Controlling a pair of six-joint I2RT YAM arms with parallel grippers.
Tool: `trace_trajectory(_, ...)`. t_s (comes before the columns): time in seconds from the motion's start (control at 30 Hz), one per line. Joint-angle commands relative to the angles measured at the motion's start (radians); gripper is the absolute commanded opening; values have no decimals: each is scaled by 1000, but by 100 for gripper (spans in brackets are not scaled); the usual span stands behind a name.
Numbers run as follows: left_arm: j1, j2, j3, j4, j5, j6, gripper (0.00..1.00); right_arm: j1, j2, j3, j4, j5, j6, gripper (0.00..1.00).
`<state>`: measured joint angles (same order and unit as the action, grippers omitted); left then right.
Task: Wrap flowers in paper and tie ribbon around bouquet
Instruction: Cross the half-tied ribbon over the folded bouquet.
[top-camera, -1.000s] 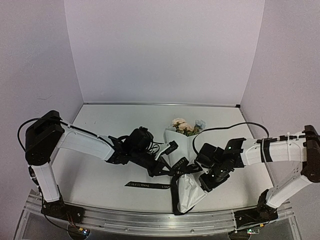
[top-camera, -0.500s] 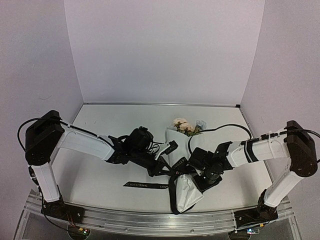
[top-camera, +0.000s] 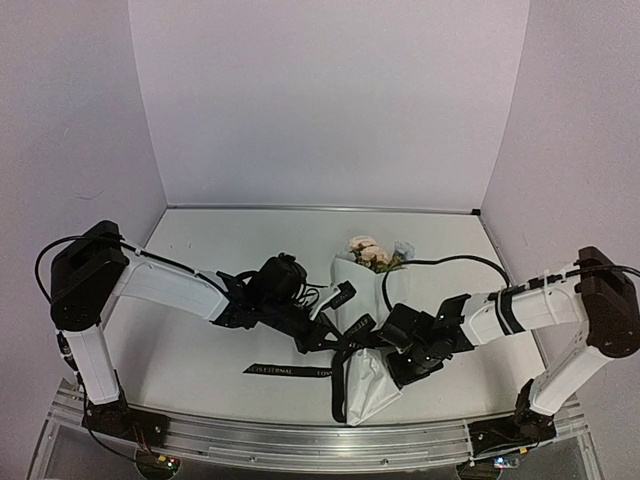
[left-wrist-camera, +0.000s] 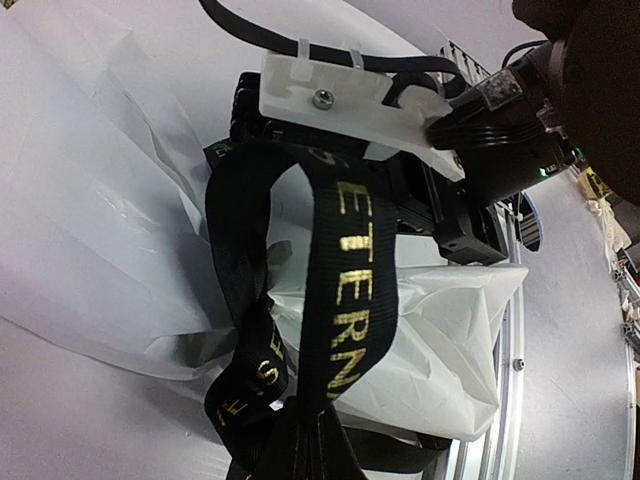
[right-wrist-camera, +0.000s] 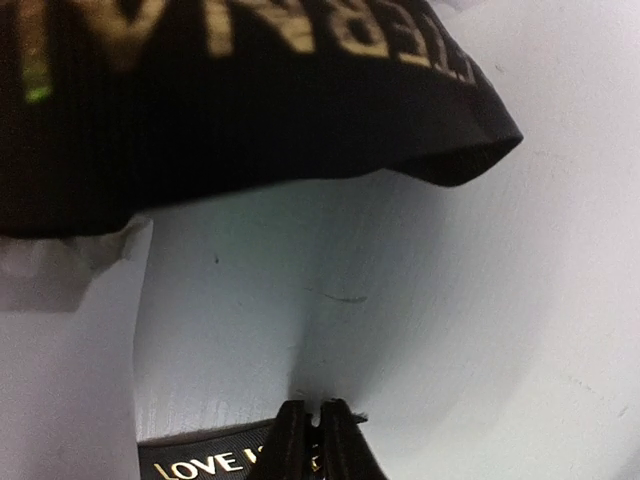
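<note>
The bouquet lies in the middle of the table, its peach and blue flowers (top-camera: 367, 251) at the far end and the white paper (top-camera: 366, 385) cone pointing toward me. The black ribbon (top-camera: 284, 370) with gold lettering loops over the cone and trails left on the table. My left gripper (top-camera: 334, 345) is at the cone's left side, shut on the ribbon (left-wrist-camera: 340, 290), which rises from its jaws (left-wrist-camera: 312, 428). My right gripper (top-camera: 393, 352) presses in from the right; in its wrist view it (right-wrist-camera: 318, 412) is closing on a ribbon (right-wrist-camera: 195, 462) strand against the table.
A black cable (top-camera: 440, 262) from the right arm arcs over the bouquet's right side. White walls close the table at the back and sides. The aluminium rail (top-camera: 300, 440) runs along the near edge, just past the cone's tip.
My right arm has moved left against the cone and its jaws are closing on the ribbon. The cone's tip and the loose ribbon end shifted slightly left. The left arm stayed put.
</note>
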<state>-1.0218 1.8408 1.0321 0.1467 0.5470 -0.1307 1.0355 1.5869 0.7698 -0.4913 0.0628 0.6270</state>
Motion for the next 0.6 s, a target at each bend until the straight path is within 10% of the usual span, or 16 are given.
trace_trajectory(0.0,6,3,30,1,-7,3,0,3,12,-78,-59,42,42,0)
trace_trajectory(0.57,9,36,57,14,-15,16,0,235,-334,-48,-229,-50,53,0)
